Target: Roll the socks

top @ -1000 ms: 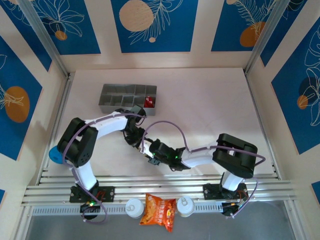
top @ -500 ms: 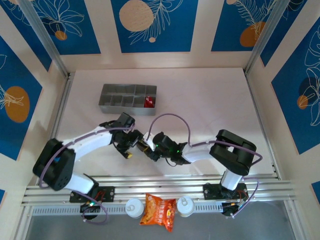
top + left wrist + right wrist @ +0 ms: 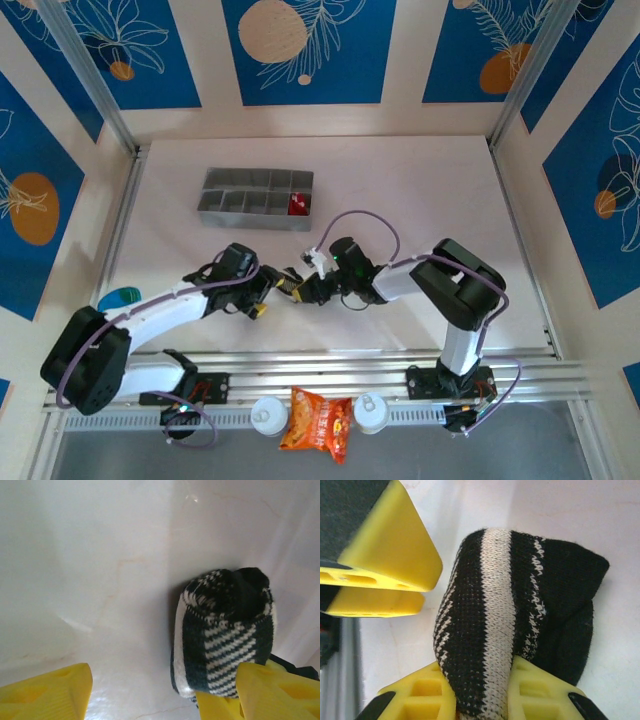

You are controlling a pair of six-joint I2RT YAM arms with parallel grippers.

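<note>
Black with grey-white bands, the soft fabric striped sock (image 3: 515, 605) was rolled into a small bundle and lay on the white table (image 3: 420, 190). It was pinched at its near end between the yellow plastic fingers (image 3: 420, 700) of the right gripper (image 3: 480, 697), whose jaws were closed on it.

In the overhead view the right gripper (image 3: 300, 288) and the left gripper (image 3: 262, 298) met just beside each other toward the near middle of the table.

From the left wrist, the striped sock (image 3: 222, 632) stood upright on the pale surface with its folded cuff uppermost, close against the yellow finger at the right of that view. The left gripper (image 3: 162, 695) had its jaws spread wide and held nothing, and its other finger (image 3: 45, 697) was well apart from the bundle. One of its yellow fingers (image 3: 390, 545) also showed just beside the sock in the right wrist view.

A plain bright red sock (image 3: 297, 205) sat in the right-end compartment of a grey divided organiser tray (image 3: 230, 195) farther back on the table, well apart from both grippers.

An orange snack packet (image 3: 316, 420) lay on the rail at the near edge, between the two arm bases.
</note>
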